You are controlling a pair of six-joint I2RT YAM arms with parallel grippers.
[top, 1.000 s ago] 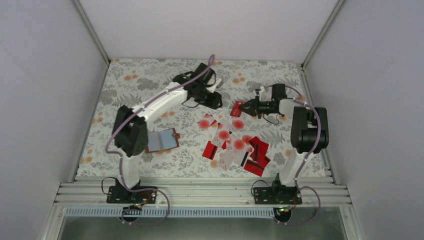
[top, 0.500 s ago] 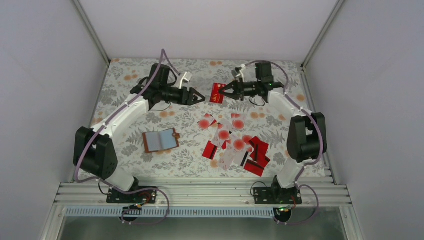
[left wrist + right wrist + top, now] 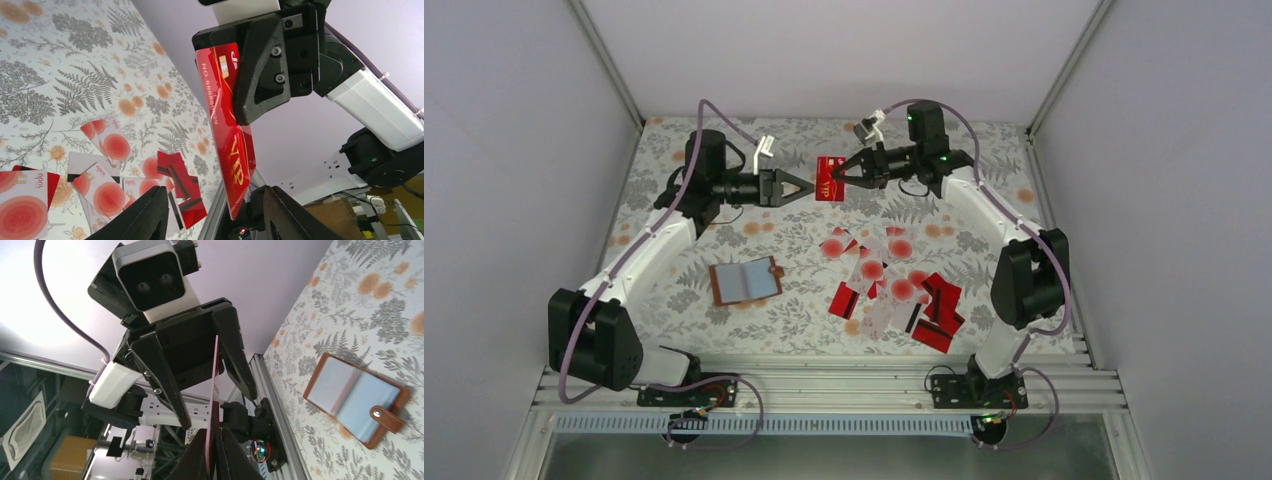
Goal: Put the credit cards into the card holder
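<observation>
My right gripper (image 3: 844,172) is shut on a red credit card (image 3: 829,181) marked VIP and holds it upright in the air above the back of the table. My left gripper (image 3: 808,187) faces it, open, with a finger on either side of the card's free edge, not closed on it. In the left wrist view the card (image 3: 232,150) hangs between my open fingers (image 3: 145,215). In the right wrist view the card (image 3: 215,385) is edge-on in my shut gripper (image 3: 214,437). The brown card holder (image 3: 744,281) lies open on the table, pale pockets up, also in the right wrist view (image 3: 352,400).
A loose heap of red and white-with-red-blotch cards (image 3: 892,287) lies right of centre, also seen in the left wrist view (image 3: 100,175). The flowered cloth (image 3: 674,160) covers the table. Grey walls close in the left, right and back sides.
Both arms rose and swung back and leftward. The right gripper carried the red card leftward. The left gripper turned to face it, and its open fingers now straddle the card.
</observation>
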